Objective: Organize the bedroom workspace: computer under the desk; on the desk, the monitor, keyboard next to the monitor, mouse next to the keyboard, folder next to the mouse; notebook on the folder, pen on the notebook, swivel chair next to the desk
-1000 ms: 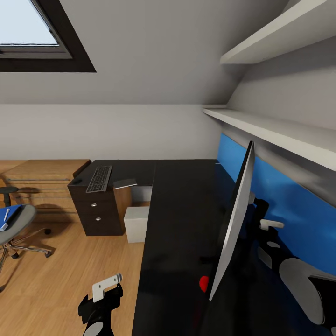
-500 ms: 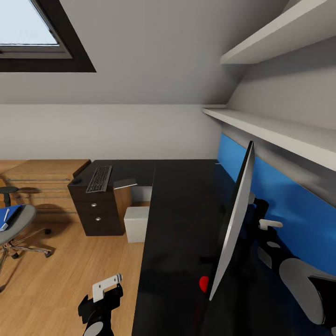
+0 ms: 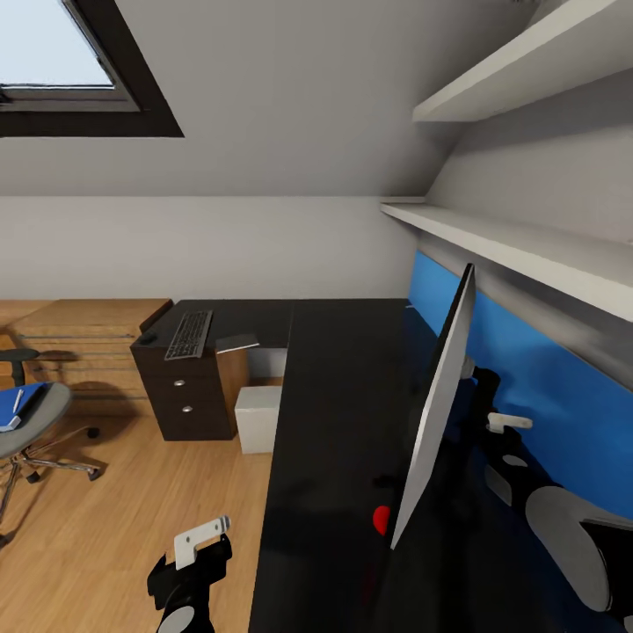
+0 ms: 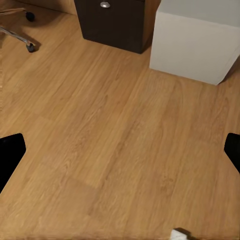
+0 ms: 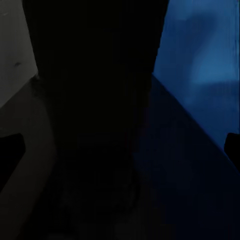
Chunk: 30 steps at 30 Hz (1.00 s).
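Left gripper [image 3: 195, 563] hangs low over the wood floor [image 4: 110, 150], jaws spread and empty. Right gripper [image 3: 510, 426] sits behind the monitor [image 3: 435, 413], which stands on the desk [image 3: 338, 413]; whether it grips the stand cannot be told. The keyboard [image 3: 188, 335] lies far left on the drawer unit [image 3: 186, 396], the computer [image 3: 258, 420] beneath the desk, the folder [image 3: 19, 404] on the swivel chair [image 3: 31, 422]. Advise checking that the monitor stands steady, then withdrawing the right arm clear of the stand.
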### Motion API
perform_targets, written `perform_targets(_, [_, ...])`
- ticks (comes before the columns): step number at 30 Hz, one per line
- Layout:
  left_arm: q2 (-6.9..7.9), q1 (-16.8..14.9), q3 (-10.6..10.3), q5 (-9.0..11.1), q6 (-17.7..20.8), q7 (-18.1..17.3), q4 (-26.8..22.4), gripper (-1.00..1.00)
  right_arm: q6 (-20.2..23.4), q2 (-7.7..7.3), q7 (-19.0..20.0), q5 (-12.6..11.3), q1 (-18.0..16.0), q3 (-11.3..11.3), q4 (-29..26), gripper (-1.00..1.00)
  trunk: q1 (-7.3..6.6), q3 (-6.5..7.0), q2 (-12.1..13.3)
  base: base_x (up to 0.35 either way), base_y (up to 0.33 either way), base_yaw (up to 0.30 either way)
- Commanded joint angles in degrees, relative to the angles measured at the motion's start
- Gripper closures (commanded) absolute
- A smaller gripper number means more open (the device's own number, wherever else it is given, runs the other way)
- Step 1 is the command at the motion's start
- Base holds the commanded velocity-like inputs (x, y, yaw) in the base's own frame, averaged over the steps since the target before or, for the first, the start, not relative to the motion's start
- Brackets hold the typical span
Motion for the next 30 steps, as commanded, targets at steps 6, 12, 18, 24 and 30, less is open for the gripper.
perform_targets(6, [-0.01, -0.02, -0.03, 0.23, 0.28, 0.29, -0.1, -1.0, -0.24, 0.01, 0.06, -0.06, -0.03, -0.26, 0.07, -1.0, -0.02, -0.05, -0.05, -0.315, 0.0, 0.0])
perform_targets(12, [0.01, -0.02, -0.03, 0.23, 0.28, 0.29, -0.1, -1.0, -0.24, -0.01, 0.06, -0.06, -0.04, -0.26, 0.07, -1.0, -0.02, -0.05, -0.05, -0.333, 0.0, 0.0])
perform_targets(18, [0.01, -0.02, -0.03, 0.26, 0.28, 0.29, -0.1, -1.0, -0.25, 0.0, 0.06, -0.06, -0.04, -0.26, 0.07, -1.0, -0.02, -0.05, -0.05, -0.336, 0.0, 0.0])
perform_targets(24, [0.01, -0.02, 0.39, 0.53, 0.48, 0.12, 0.19, -1.0, -0.09, 0.11, 0.03, -0.18, -0.05, -0.21, 0.13, -1.0, -0.02, -0.05, -0.05, -0.336, 0.001, 0.0])
perform_targets(30, [0.08, -0.02, 1.31, 0.59, 0.54, -0.04, 0.59, -1.0, 1.7, 2.07, -0.03, -0.37, -0.07, -0.1, -0.23, -1.0, -0.02, -0.05, -0.05, -0.33, 0.099, 0.0])
